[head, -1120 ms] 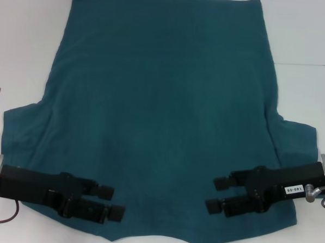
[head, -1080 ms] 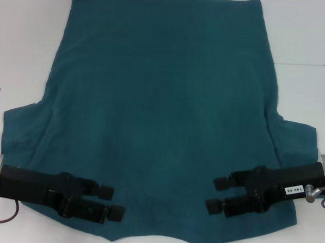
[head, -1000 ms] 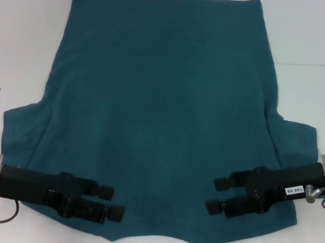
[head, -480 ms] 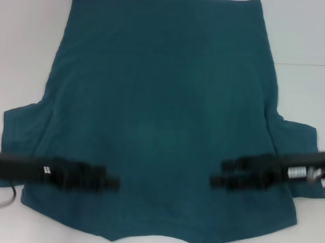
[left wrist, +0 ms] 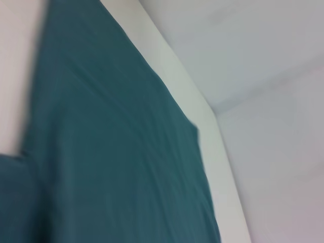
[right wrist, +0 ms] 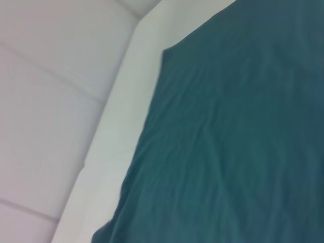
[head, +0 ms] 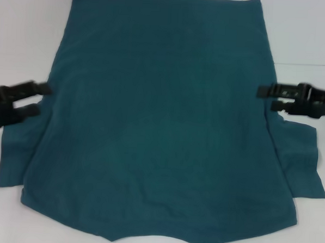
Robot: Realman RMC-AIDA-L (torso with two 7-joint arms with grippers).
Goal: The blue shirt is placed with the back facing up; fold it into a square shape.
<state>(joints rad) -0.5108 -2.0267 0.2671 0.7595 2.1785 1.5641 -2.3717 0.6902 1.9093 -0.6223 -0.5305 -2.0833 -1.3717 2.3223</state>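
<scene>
though blurred at the left edge of the head view, left gripper shows two dark fingers set apart, nothing between them, tips just over the blue shirt where sleeve meets body. arm behind cut off by frame edge. right gripper likewise parted and empty, tips at the opposite side seam, above the right sleeve — arm cut off too. no fingers to be seen in either wrist view, only cloth and surround. shirt spread flat, plain back up, dark teal soft knit with faint creases; hem far from robot, collar edge nearest and wholly in frame. lies on white table — smooth, matte. pale wall panels beyond table edge in right wrist view.
</scene>
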